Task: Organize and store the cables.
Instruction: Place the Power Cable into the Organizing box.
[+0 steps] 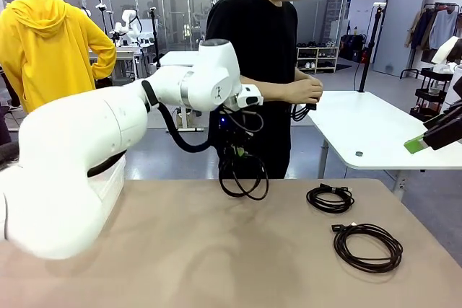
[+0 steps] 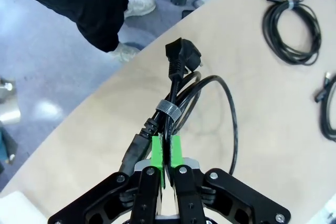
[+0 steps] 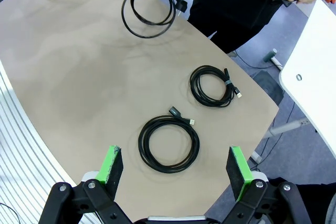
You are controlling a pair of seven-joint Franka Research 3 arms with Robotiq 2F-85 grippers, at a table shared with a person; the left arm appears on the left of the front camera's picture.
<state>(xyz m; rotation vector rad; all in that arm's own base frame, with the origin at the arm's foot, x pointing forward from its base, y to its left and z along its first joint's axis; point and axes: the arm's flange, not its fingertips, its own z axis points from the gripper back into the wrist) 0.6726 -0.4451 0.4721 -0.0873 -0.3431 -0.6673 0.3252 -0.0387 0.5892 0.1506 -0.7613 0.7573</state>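
Tan table (image 1: 180,250): lying across the foreground, carrying two loose coils on its right part.
Left arm (image 1: 108,142): reaching in from the left and across to the table's far edge, in front of the person.
Person (image 1: 260,48): standing at the far side in a black shirt, both hands (image 1: 303,91) working at waist height.
White table (image 1: 368,128): standing behind, to the right of the person.
Right gripper (image 3: 175,151): hanging high over the table's right side with its jaws spread wide, gripping nothing.
Left gripper (image 2: 166,145): pressing its green pads nearly together on the power cable.
Power cable (image 2: 181,59): dangling as a coil from the left gripper at the far edge; whether its lowest loop is touching the table cannot be told.
Larger coil (image 3: 143,142): lying flat near the right front of the table.
Smaller coil (image 3: 195,85): lying just beyond the larger coil, apart from it.
Fourth cable (image 1: 299,113): hanging bunched from the person's hands.
Tie (image 2: 167,109): wrapping the power cable's strands just ahead of the pads.
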